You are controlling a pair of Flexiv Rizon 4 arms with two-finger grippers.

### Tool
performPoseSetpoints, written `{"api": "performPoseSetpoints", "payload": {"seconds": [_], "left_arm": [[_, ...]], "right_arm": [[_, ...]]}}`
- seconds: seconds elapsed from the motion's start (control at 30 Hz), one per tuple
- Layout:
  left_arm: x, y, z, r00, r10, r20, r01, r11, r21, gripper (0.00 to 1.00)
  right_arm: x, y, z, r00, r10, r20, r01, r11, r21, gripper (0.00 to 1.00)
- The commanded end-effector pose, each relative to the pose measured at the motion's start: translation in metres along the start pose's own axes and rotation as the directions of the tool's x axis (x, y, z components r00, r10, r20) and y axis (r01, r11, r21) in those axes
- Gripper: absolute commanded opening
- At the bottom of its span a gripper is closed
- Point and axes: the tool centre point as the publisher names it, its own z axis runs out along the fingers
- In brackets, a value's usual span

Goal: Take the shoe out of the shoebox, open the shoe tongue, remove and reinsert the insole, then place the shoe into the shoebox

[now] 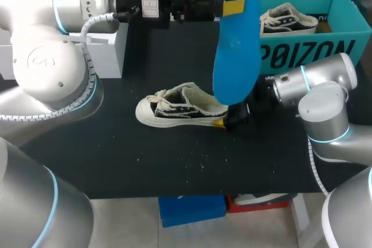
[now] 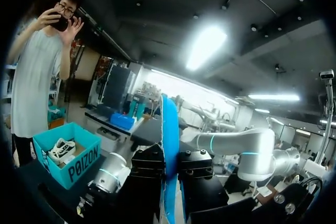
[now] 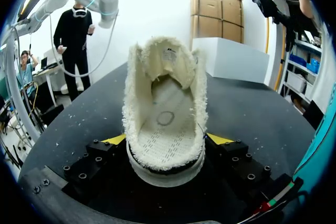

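The shoe (image 1: pixel 180 108) is sitting sole-down on the table (image 1: pixel 116 161), toe pointing to my left. My right gripper (image 1: pixel 224 121) is clamping its heel from both sides. My left gripper (image 1: pixel 232 7) is pinching the blue insole (image 1: pixel 235 56), holding it up off the table. The box (image 1: pixel 302 50) is sitting behind, with a second shoe (image 1: pixel 288 20) lying inside.

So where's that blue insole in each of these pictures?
Head view: blue insole upright in the left end effector, above the shoe.
Left wrist view: blue insole edge-on, clamped in that end effector.
Right wrist view: not in it.
Shared landmark: teal shoebox, in head and left wrist views.
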Motion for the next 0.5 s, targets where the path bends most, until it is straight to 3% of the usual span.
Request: {"api": "performPoseSetpoints", "payload": {"seconds": [0.03,0.3,0.33,0.4,0.43,0.5], "left_arm": [[0.0112,0.0017,-0.0134,1.000,0.011,0.010,-0.011,1.000,0.017,0.00],[0.0175,-0.0051,-0.0217,0.999,0.031,0.009,-0.031,0.998,0.045,0.00],[0.0175,-0.0051,-0.0217,0.999,0.031,0.009,-0.031,0.998,0.045,0.00],[0.0175,-0.0051,-0.0217,0.999,0.031,0.009,-0.031,0.998,0.045,0.00],[0.0175,-0.0051,-0.0217,0.999,0.031,0.009,-0.031,0.998,0.045,0.00],[0.0175,-0.0051,-0.0217,0.999,0.031,0.009,-0.031,0.998,0.045,0.00]], "right_arm": [[-0.0001,-0.0020,0.0015,1.000,0.001,0.002,-0.001,1.000,0.002,0.00],[-0.0001,-0.0020,0.0015,1.000,0.001,0.002,-0.001,1.000,0.002,0.00],[-0.0001,-0.0020,0.0015,1.000,0.001,0.002,-0.001,1.000,0.002,0.09],[-0.0001,-0.0020,0.0015,1.000,0.001,0.002,-0.001,1.000,0.002,0.50],[-0.0001,-0.0020,0.0015,1.000,0.001,0.002,-0.001,1.000,0.002,1.00],[-0.0015,-0.0015,-0.0006,1.000,0.001,0.004,-0.001,1.000,0.007,1.00]]}}
